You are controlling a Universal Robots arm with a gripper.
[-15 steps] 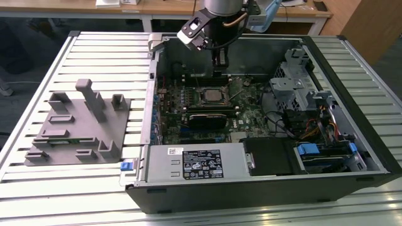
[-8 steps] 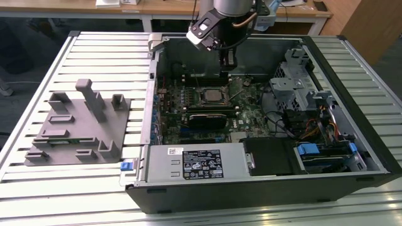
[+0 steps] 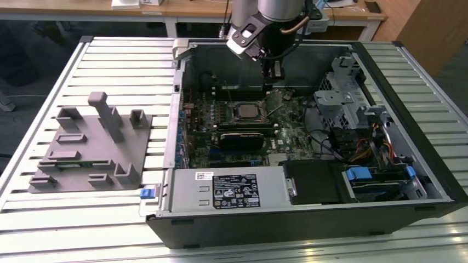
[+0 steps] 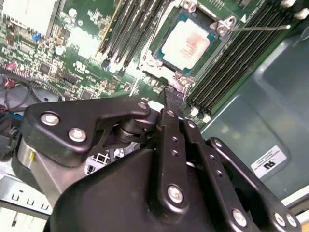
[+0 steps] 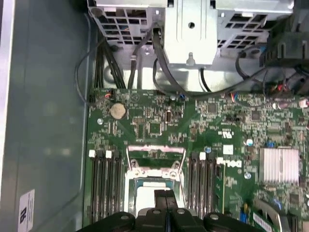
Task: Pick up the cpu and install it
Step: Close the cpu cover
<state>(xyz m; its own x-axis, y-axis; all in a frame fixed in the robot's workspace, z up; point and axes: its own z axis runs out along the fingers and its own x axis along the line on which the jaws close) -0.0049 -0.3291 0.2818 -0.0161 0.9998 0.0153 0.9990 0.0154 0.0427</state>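
The cpu (image 4: 190, 43) lies flat in the motherboard socket (image 3: 249, 112) inside the open computer case, its pale silvery top facing up. In the first wrist view its edge (image 5: 147, 185) shows just past the fingertips. My gripper (image 3: 270, 82) hangs above the board just behind the socket, toward the case's back wall. Its two black fingers (image 5: 161, 203) are pressed together with nothing between them. In the second wrist view the gripper (image 4: 174, 94) ends a short way off the socket's metal frame (image 4: 181, 79), clear of the cpu.
A grey plastic fixture (image 3: 87, 148) sits on the slatted table at the exterior view's left. Inside the case are memory slots (image 5: 104, 188), a finned heatsink (image 5: 279, 164), a drive cage (image 3: 351, 104) with cables, and the power supply (image 3: 234, 189).
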